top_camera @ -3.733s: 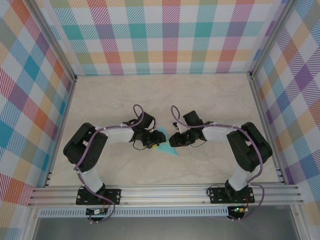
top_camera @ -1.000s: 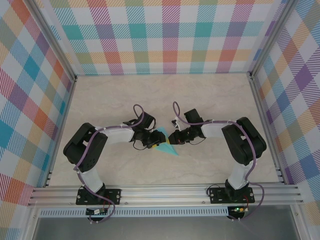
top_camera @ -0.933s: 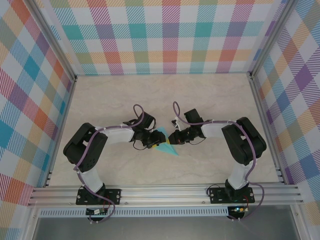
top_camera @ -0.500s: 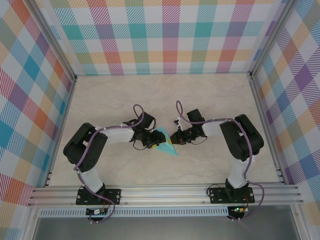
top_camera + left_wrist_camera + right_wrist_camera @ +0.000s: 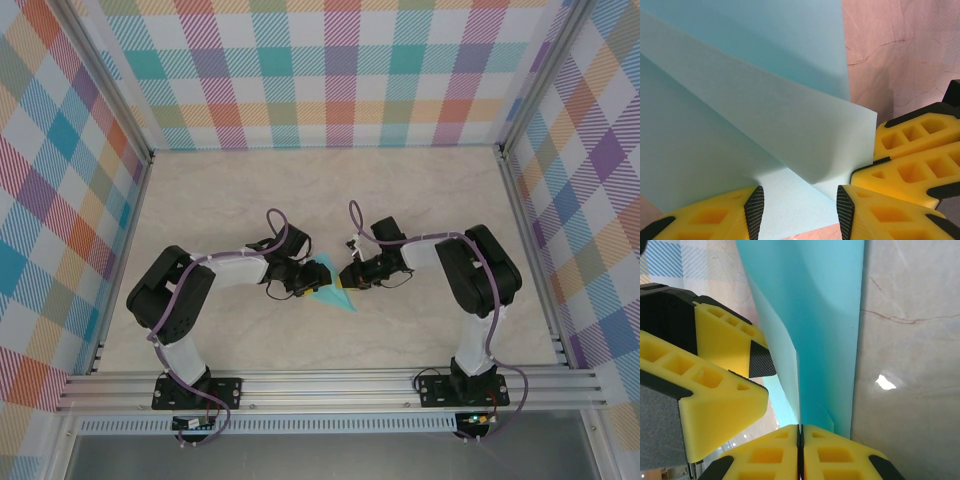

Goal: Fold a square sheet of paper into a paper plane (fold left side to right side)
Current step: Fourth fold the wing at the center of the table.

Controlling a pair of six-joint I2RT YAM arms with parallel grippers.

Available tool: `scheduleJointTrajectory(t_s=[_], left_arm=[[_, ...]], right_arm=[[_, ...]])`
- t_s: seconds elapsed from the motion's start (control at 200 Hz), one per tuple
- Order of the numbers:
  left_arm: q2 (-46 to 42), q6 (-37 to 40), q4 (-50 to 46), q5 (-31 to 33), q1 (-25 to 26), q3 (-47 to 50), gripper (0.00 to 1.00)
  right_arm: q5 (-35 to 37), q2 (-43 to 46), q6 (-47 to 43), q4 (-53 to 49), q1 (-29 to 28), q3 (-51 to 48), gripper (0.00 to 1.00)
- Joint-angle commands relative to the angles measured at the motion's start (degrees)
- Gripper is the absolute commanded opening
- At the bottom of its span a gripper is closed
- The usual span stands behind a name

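The teal sheet of paper (image 5: 338,298) lies partly folded on the table between my two grippers, with its pointed tip toward the near right. My left gripper (image 5: 303,287) is open over its left part. In the left wrist view the sheet of paper (image 5: 740,125) spreads creased under that gripper (image 5: 800,214), with both pads apart on it. My right gripper (image 5: 345,279) is shut on the edge of a raised flap. In the right wrist view the flap of the sheet of paper (image 5: 785,355) stands up out of the closed right gripper (image 5: 800,432), beside the left gripper's fingers (image 5: 725,340).
The marbled tabletop (image 5: 300,190) stretches to the plaid back wall (image 5: 330,70) and plaid side walls. An aluminium rail (image 5: 330,390) with both arm bases runs along the near edge. The two grippers are almost touching over the paper.
The right arm's elbow has swung left and its gripper has shifted slightly, taking the paper flap with it. The left arm has not moved.
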State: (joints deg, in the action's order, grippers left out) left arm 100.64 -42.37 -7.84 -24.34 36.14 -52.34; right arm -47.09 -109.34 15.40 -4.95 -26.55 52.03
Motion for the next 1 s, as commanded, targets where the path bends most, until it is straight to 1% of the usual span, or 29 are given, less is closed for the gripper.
scheduleJointTrajectory(t_s=[0.0, 0.235, 0.425, 0.555, 0.7, 0.835, 0.995], left_arm=[[-0.47, 0.89, -4.12, 2.58, 0.06, -0.08, 0.46], [-0.69, 1.20, -4.56, 2.46, 0.06, -0.49, 0.46], [-4.70, 1.87, -5.81, 2.01, -1.35, -0.97, 0.46], [-6.33, 2.64, -6.64, 1.56, -2.30, -2.00, 0.36], [-3.41, 3.00, -4.80, -1.33, -2.39, -4.21, 0.25], [0.34, 4.40, -5.02, -1.94, -2.40, -7.39, 0.20], [4.08, 5.87, -6.36, -1.42, -2.57, -10.74, 0.19]], right_arm=[[0.97, -1.91, -1.91, -2.21, 0.42, 1.38, 0.10], [3.17, -3.06, -2.76, -4.82, 0.42, 2.11, 0.10], [5.69, -3.24, -3.36, -7.11, 0.44, 2.13, 0.10], [5.69, -3.34, -3.23, -7.13, 0.43, 2.18, 0.10], [5.87, -3.34, -3.39, -7.29, 0.35, 2.20, 0.10], [6.13, -3.38, -3.53, -7.68, 0.35, 2.11, 0.10], [6.25, -3.34, -3.62, -7.88, 0.31, 2.11, 0.10]])
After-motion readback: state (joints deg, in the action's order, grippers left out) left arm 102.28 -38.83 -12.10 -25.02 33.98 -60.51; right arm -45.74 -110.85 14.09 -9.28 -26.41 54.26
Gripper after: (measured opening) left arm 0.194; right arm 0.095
